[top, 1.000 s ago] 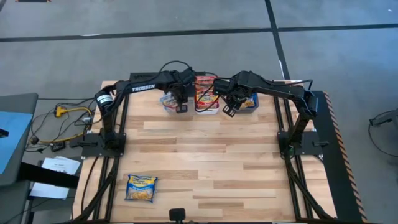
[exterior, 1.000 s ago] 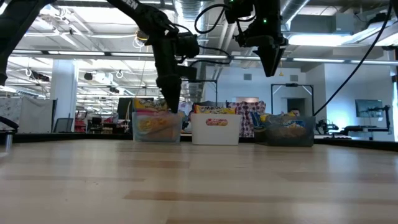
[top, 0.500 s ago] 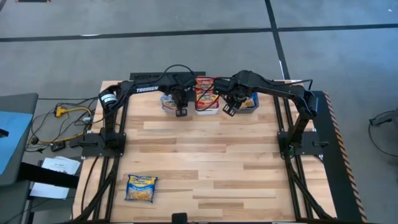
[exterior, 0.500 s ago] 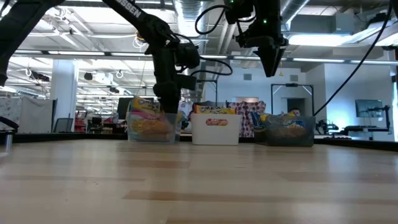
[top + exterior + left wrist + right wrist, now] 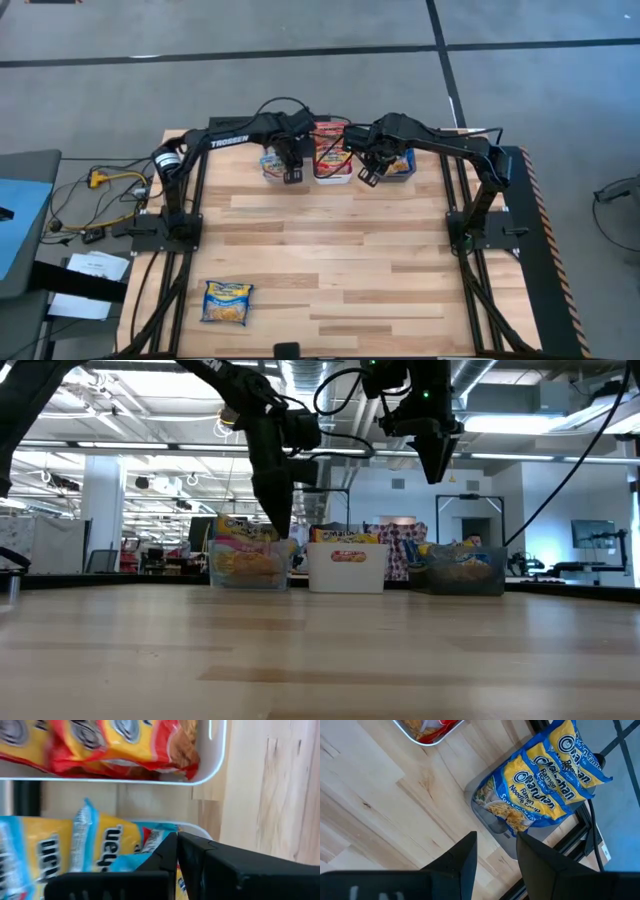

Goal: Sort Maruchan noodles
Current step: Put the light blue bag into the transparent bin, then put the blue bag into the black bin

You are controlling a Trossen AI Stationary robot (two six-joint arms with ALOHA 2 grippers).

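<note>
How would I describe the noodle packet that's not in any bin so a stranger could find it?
Start at the wooden table and go to its near left corner, far from the bins. The lone noodle packet lies flat there, yellow with blue edges, the only one on bare wood.

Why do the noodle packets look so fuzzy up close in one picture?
In the left wrist view the red packets sit so near the camera that they blur; in the right wrist view the blue-edged packets lie farther off, print sharp; the low view shows bright ceiling lights behind.

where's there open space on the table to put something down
Most of the wooden table is bare: everything between the three bins and the lone noodle packet near the front left corner. It is crowded at the back edge, where the left gripper and right gripper hang by the bins.
</note>
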